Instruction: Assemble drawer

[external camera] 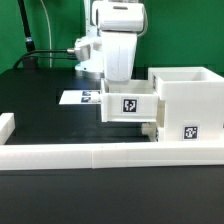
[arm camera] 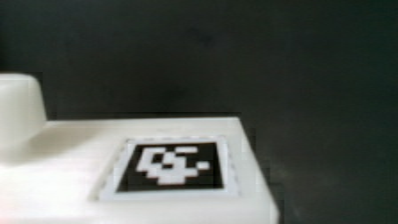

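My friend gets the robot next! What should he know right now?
Jaws: hidden behind the tray in the exterior view and out of the wrist view, so open or shut cannot be told.
Things: a tagged tray sits under the arm, right beside the big housing. Its tag shows in the lower middle of the wrist view. The marker board lies behind.
Done: tray brought up to the housing.
Left: it is not fully in yet.
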### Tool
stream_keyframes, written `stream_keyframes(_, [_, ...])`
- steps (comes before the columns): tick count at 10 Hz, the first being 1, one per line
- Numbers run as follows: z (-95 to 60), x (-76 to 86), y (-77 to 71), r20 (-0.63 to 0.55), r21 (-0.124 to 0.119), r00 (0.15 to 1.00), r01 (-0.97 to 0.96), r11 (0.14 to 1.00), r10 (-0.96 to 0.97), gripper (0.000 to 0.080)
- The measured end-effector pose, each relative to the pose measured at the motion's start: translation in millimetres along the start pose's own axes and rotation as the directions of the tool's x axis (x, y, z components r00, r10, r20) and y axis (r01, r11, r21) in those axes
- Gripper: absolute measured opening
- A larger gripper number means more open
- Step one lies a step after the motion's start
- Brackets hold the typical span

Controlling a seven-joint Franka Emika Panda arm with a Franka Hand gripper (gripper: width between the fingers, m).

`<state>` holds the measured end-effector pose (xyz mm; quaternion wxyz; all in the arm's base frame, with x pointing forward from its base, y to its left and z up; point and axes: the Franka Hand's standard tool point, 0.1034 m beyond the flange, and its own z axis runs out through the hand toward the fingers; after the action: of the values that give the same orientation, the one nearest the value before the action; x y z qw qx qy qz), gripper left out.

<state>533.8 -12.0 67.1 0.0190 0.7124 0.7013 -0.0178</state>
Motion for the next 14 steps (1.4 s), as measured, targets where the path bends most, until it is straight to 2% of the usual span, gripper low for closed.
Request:
stream_keyframes(5, [9.2,2.0,-4.2,-0.003,0.017,1.0,0.002,1.0,-0.002,0.0044])
stream_keyframes(8, [9.0,2.4,-4.0,-0.003,0.016,1.0,-0.008,1.0,0.008,0.0044])
stream_keyframes(9, [8.3,3.7,-2.4,-0.005,0.004,1.0,-0.007,1.0,0.007,0.0044])
stream_keyframes(12, [8.4,3.6,-2.5,-0.004,0.007,1.0,-0.008,1.0,0.008,0.0044])
stream_keyframes(14, [4.5,10.4,1.2,-0.004,0.013,1.0,-0.016,1.0,0.016,0.0044])
